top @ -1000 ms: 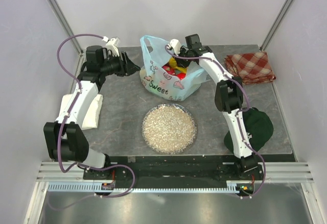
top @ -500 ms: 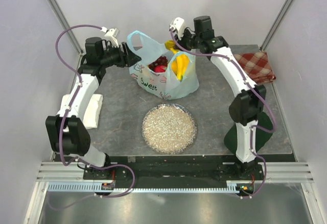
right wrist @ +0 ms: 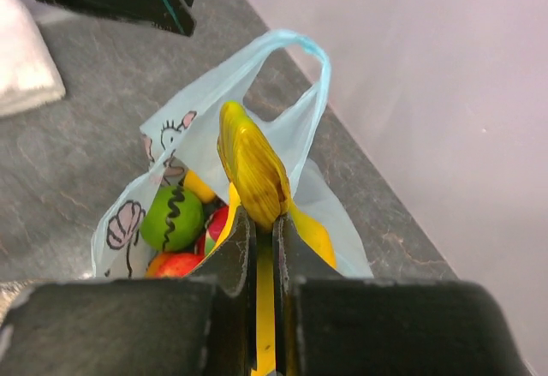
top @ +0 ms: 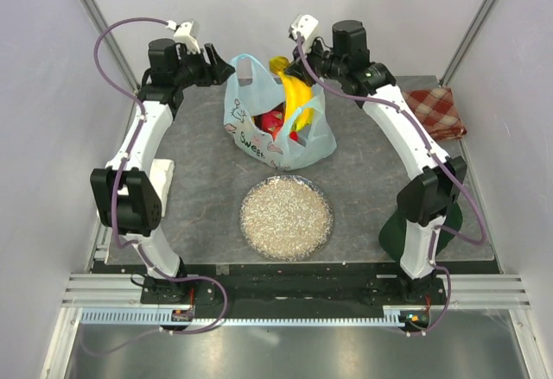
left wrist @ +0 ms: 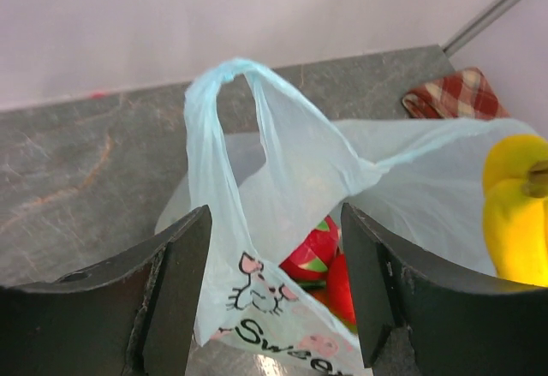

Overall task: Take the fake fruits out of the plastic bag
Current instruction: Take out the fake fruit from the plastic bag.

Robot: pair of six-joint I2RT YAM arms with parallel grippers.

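The right gripper (right wrist: 264, 222) is clamped on the banana bunch (right wrist: 253, 166), partway out of the plastic bag (top: 311, 142) on the table (top: 199, 189), while the left gripper (left wrist: 274, 213) has its jaws apart beside a handle loop (left wrist: 227, 72), probably to steady it, though contact's hard to call.

Banana bunch (top: 295, 98) half out, blue bag (top: 246, 133) upright

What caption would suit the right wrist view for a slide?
Right gripper shut on the yellow banana bunch, held above the open blue plastic bag.
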